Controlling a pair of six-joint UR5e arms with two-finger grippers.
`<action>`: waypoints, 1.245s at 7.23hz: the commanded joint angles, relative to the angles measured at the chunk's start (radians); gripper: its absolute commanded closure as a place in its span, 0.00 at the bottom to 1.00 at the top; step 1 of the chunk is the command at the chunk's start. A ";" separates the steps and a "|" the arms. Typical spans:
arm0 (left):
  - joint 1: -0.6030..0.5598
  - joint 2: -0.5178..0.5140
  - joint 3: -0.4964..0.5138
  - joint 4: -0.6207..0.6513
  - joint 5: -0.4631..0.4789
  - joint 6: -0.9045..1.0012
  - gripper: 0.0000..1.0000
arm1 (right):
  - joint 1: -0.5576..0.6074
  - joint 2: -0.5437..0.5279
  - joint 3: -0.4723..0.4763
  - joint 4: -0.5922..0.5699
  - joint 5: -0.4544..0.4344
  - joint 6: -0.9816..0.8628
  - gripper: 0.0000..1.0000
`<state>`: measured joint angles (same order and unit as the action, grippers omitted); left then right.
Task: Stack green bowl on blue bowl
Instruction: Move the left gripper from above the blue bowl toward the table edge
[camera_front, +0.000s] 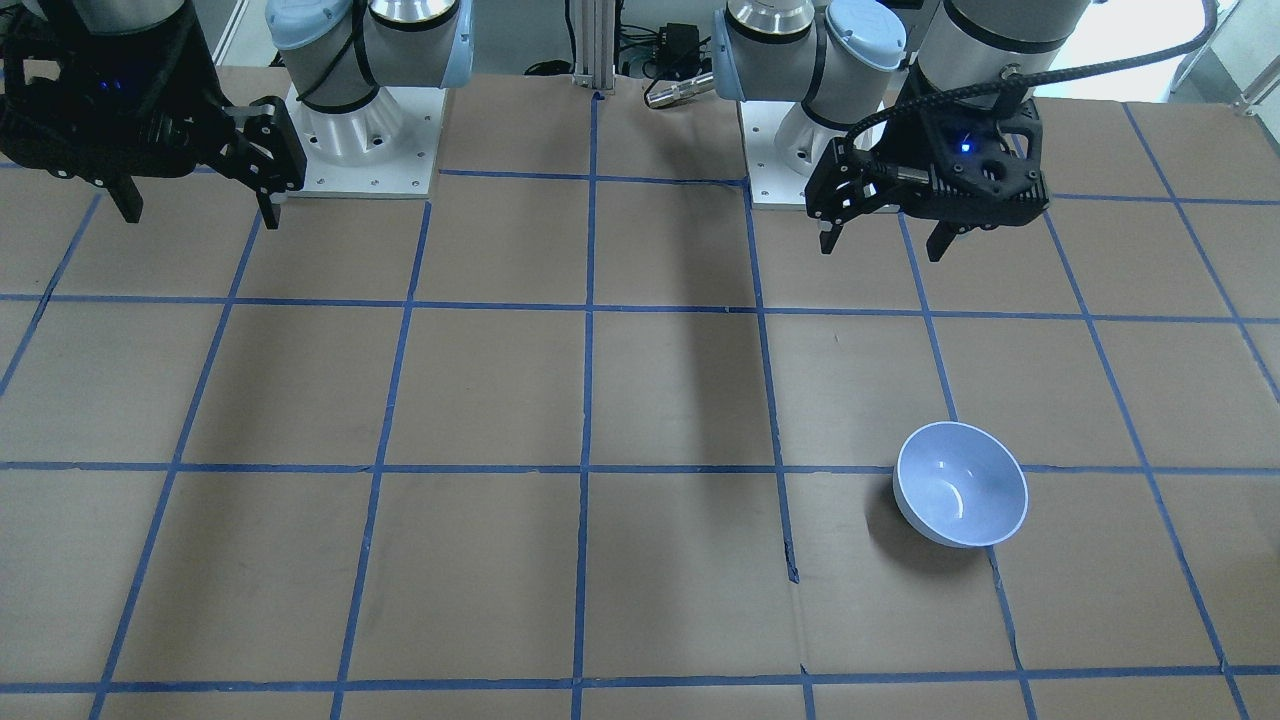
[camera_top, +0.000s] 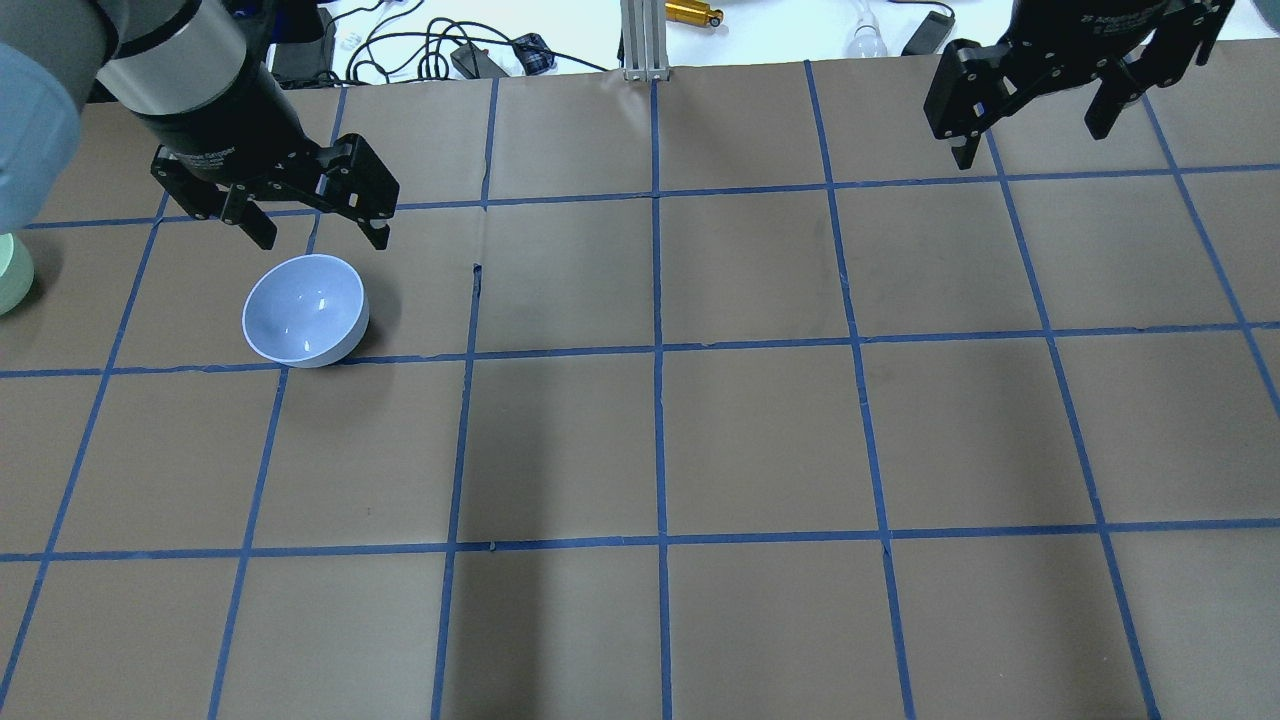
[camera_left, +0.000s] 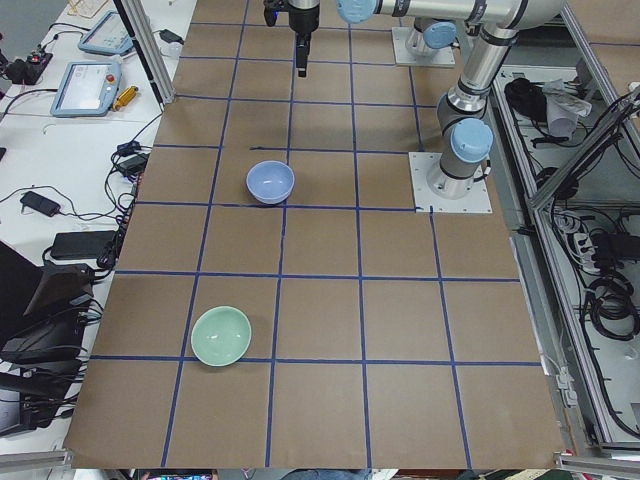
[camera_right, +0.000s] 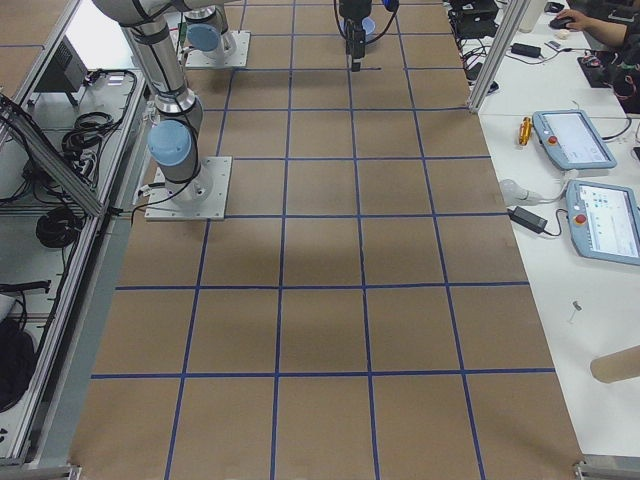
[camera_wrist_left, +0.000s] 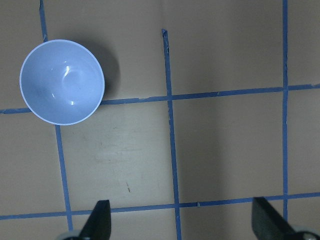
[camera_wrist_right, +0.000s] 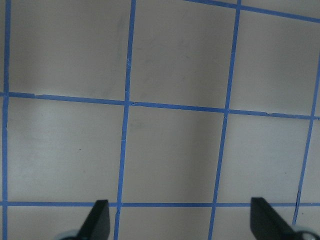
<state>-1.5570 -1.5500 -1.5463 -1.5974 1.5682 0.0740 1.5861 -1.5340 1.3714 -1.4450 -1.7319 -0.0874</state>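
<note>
The left gripper (camera_top: 320, 238) hangs with fingers spread and empty over the table (camera_top: 760, 440); the blue bowl (camera_top: 305, 310) sits upright far below it, well off to one side. The green bowl (camera_left: 221, 336) lies well off to that gripper's left, near the table's end. Reaching it likely calls for a wide move leftward, clearing the blue bowl, then pinching the rim, one finger inside. Farthest away, the right gripper (camera_top: 1030, 145) hangs likewise spread, holding nothing. Count: two bowls, one of each colour; two grippers.
</note>
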 joint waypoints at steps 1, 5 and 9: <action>0.000 0.008 -0.005 0.002 -0.002 0.003 0.00 | 0.000 0.000 0.000 0.000 0.000 0.000 0.00; 0.005 -0.007 -0.005 0.008 -0.002 0.006 0.00 | 0.000 0.000 0.000 0.000 0.000 0.000 0.00; 0.032 -0.009 -0.005 0.016 0.006 0.081 0.00 | 0.000 0.000 0.000 0.000 0.000 0.000 0.00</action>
<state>-1.5324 -1.5588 -1.5515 -1.5825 1.5695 0.1326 1.5861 -1.5340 1.3714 -1.4450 -1.7319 -0.0874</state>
